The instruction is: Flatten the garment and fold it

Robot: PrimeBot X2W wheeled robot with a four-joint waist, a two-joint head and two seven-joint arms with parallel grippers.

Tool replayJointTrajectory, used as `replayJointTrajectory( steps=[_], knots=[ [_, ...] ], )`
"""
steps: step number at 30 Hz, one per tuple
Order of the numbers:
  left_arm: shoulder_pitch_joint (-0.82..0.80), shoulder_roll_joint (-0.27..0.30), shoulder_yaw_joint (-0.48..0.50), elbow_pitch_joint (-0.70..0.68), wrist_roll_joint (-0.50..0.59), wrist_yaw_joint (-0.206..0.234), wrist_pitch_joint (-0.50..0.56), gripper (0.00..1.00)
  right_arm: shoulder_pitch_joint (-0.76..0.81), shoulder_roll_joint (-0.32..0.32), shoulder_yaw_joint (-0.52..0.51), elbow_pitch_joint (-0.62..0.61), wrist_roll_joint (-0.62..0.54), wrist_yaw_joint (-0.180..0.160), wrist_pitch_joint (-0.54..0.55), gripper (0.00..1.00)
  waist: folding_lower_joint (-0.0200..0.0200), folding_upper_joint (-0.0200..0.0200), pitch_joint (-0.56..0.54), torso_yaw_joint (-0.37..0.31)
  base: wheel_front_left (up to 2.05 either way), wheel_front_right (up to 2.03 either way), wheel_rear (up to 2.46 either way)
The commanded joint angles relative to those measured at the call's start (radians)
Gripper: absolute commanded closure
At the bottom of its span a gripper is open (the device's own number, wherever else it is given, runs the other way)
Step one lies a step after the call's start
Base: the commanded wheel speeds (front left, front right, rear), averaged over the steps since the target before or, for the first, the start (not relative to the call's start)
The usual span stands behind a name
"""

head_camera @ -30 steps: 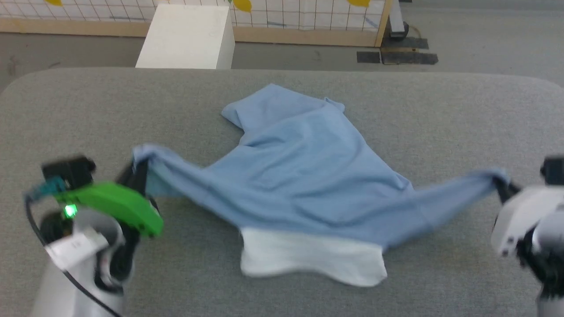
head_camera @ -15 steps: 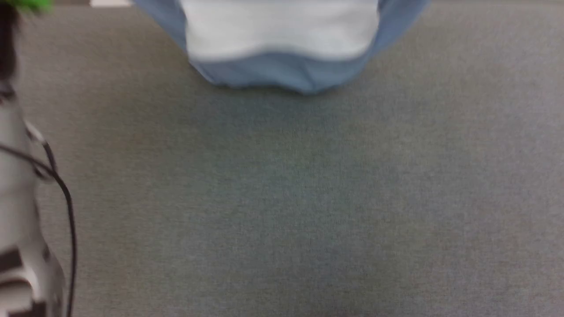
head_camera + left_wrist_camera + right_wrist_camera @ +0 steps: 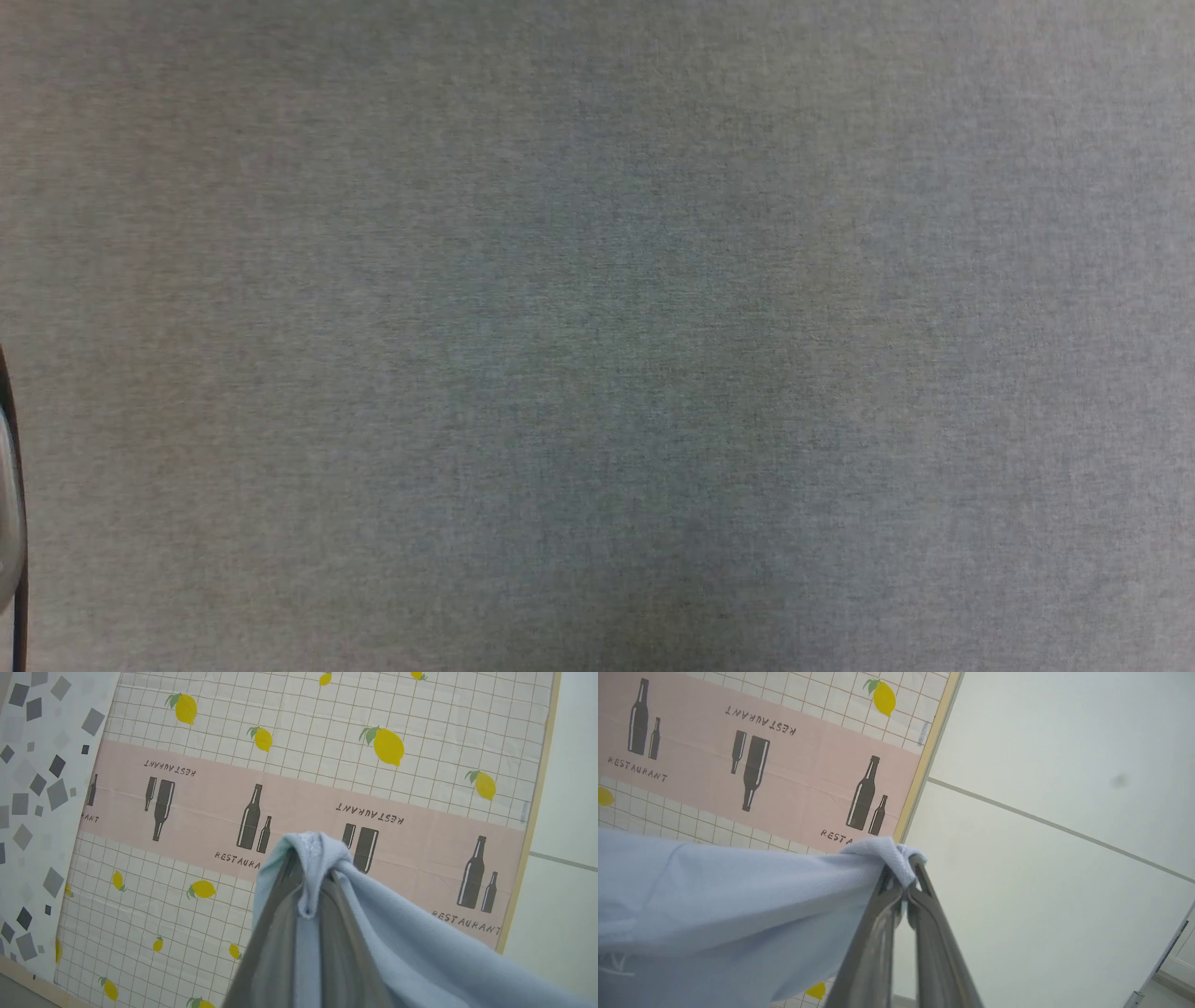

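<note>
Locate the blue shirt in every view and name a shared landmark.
Head view: grey tabletop.
Left wrist view: shirt draped over the left gripper at center, trailing lower right.
Right wrist view: shirt pinched by the right gripper at center, spreading lower left.
Shared landmark: the lemon-and-bottle panel behind both.

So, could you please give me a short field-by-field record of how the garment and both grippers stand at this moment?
garment: light blue, held by two bunched edges, hanging between the grippers
left gripper: jaws shut on the garment, cloth draped over the tips
right gripper: jaws shut on the garment
table: grey fabric surface in the head view
panel: printed with lemons and bottles, behind the raised cloth
task state: garment not laid flat, not yet folded
</note>
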Motion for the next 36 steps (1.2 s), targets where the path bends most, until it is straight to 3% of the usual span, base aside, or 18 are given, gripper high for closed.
replayJointTrajectory(
  steps=[1, 9, 14, 20, 25, 29, 32, 36],
  knots=[
    [0.0, 0.004, 0.003, 0.018, -0.009, -0.01, -0.01, 1.0, -0.007, 0.0, 0.0, 0.03, -0.001, -0.002, -0.017, 1.0, -0.0003, 0.006, 0.014, -0.012, 0.0, 0.0, 0.0],
    [0.206, 0.001, -0.03, 0.157, -0.017, -0.071, -0.021, 1.0, 0.165, -0.022, 0.062, 0.167, 0.093, -0.002, -0.071, 1.0, -0.0003, 0.006, -0.032, 0.008, 0.0, 0.0, 0.0],
    [0.417, 0.001, -0.065, 0.22, -0.013, -0.108, -0.005, 1.0, 0.36, -0.033, 0.1, 0.207, 0.188, -0.002, -0.09, 1.0, -0.0003, 0.006, -0.107, 0.019, 0.0, 0.0, 0.0],
    [0.713, -0.022, -0.08, 0.201, -0.043, -0.128, 0.038, 1.0, 0.646, -0.041, 0.118, 0.181, 0.325, -0.002, -0.065, 1.0, -0.0003, 0.006, -0.243, 0.033, 0.0, 0.0, 0.0],
    [0.972, -0.054, -0.053, 0.11, -0.095, -0.11, 0.071, 1.0, 0.934, -0.046, 0.062, 0.068, 0.405, -0.002, 0.015, 1.0, -0.0003, 0.006, -0.359, 0.048, 0.0, 0.0, 0.0],
    [1.169, -0.086, -0.025, -0.017, -0.126, -0.066, 0.098, 1.0, 1.17, -0.024, -0.032, -0.076, 0.414, -0.002, 0.091, 1.0, -0.0003, 0.006, -0.426, 0.065, 0.0, 0.0, 0.0],
    [1.296, -0.109, -0.016, -0.106, -0.135, -0.035, 0.115, 1.0, 1.322, 0.016, -0.11, -0.19, 0.405, -0.002, 0.141, 1.0, -0.0003, 0.006, -0.459, 0.078, 0.0, 0.0, 0.0],
    [1.457, -0.139, -0.009, -0.22, -0.139, 0.013, 0.144, 1.0, 1.513, 0.122, -0.221, -0.348, 0.385, -0.002, 0.216, 1.0, -0.0003, 0.006, -0.491, 0.09, 0.0, 0.0, 0.0]
  ],
)
